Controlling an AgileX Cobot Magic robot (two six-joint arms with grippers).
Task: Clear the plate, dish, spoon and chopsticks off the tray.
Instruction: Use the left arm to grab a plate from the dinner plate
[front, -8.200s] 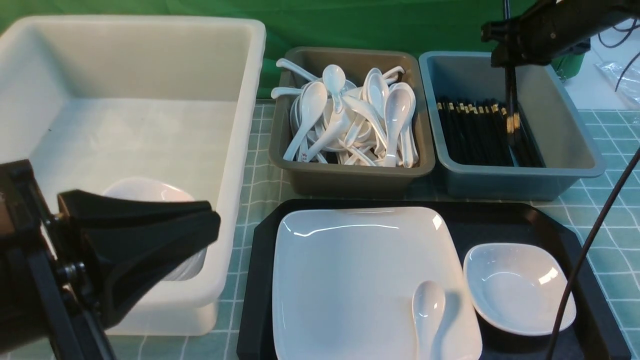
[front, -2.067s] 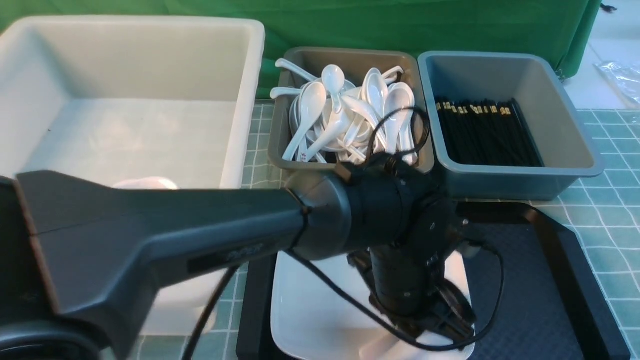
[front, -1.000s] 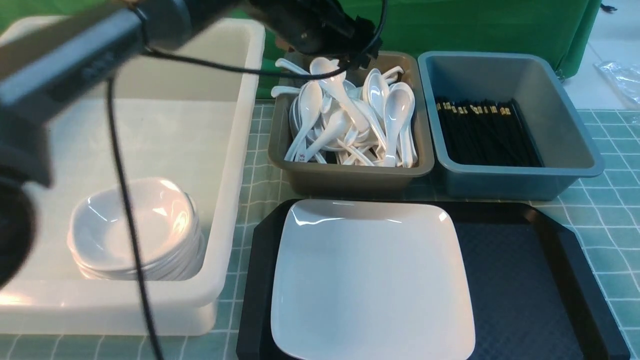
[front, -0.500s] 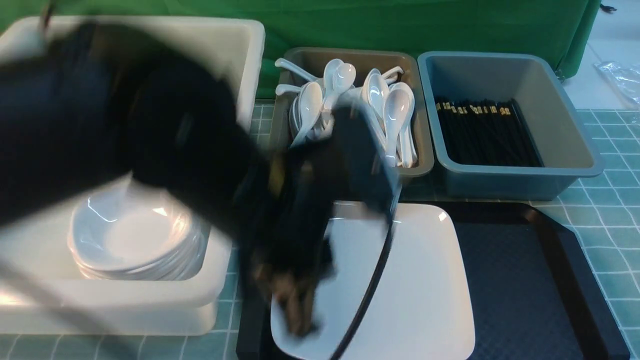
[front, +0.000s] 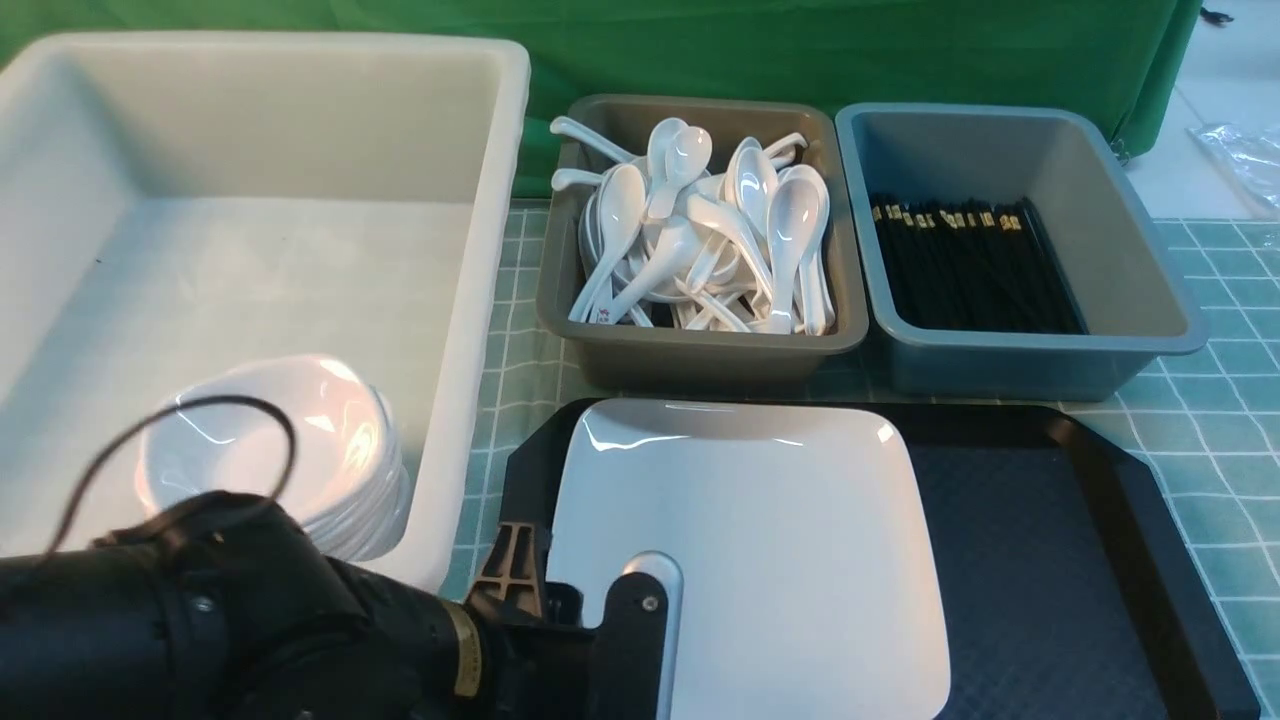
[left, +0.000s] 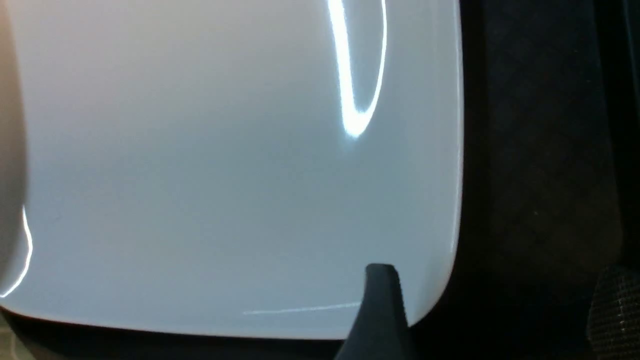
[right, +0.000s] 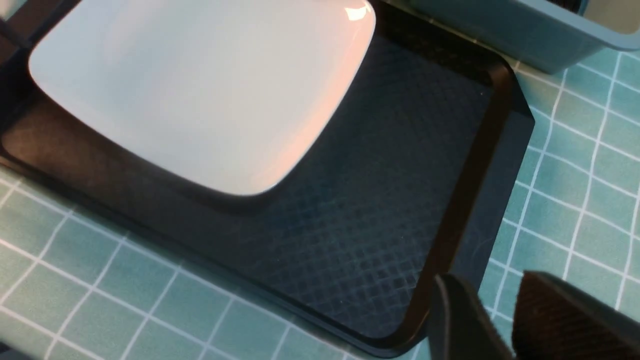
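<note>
The large white plate (front: 760, 530) lies on the left half of the black tray (front: 1030, 560); nothing else is on the tray. My left gripper (front: 585, 560) is open at the plate's near-left corner. In the left wrist view one finger (left: 381, 300) lies over the plate (left: 200, 175) and the other (left: 614, 310) over the tray (left: 540, 150), gripping nothing. Small white dishes (front: 270, 460) are stacked in the white tub (front: 480, 300). Spoons (front: 700, 235) fill the brown tub, chopsticks (front: 965, 265) the blue-grey one. My right gripper (right: 487, 287) is open and empty, above the tablecloth beside the tray's corner (right: 450, 225).
Three tubs ring the tray: the big white one on the left, the brown one (front: 700, 350) and the blue-grey one (front: 1140, 300) just behind it. A green checked cloth (front: 1220, 480) covers the table. A green backdrop stands behind.
My left arm swung from above the spoon tub, where it left a spoon, down to the plate's near-left corner. Its gripper now stands open. The right arm has moved out of the front view.
</note>
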